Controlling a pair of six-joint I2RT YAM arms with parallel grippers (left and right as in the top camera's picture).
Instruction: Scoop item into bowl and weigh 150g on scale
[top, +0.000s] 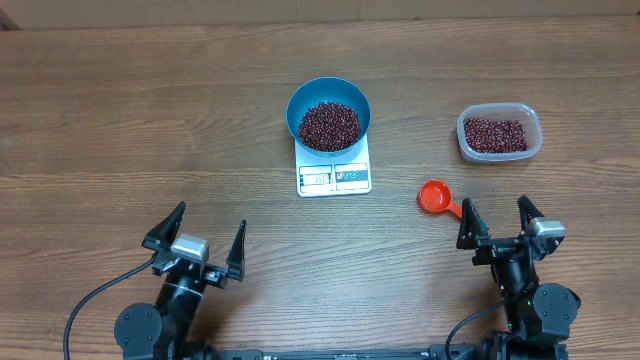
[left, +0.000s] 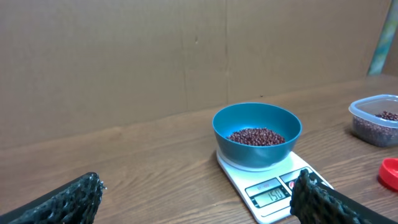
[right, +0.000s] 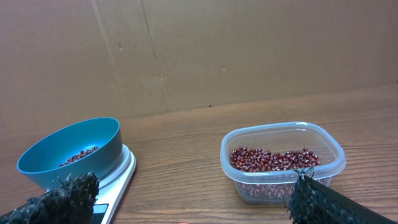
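Note:
A blue bowl (top: 328, 118) holding dark red-brown beans (top: 329, 125) stands on the white scale (top: 334, 177) at the table's centre. From the left wrist, the bowl (left: 257, 134) sits on the scale (left: 268, 184), whose display reads 150. More beans (top: 495, 134) lie in a clear tub (top: 499, 133) at the right, which the right wrist view shows as the tub (right: 283, 162) beside the bowl (right: 71, 151). A red scoop (top: 437, 197) lies empty on the table. My left gripper (top: 195, 244) and right gripper (top: 497, 222) stand open near the front edge, holding nothing.
A brown cardboard wall (left: 186, 56) backs the wooden table (top: 150, 120). The red scoop's handle points toward my right gripper, close to its left finger.

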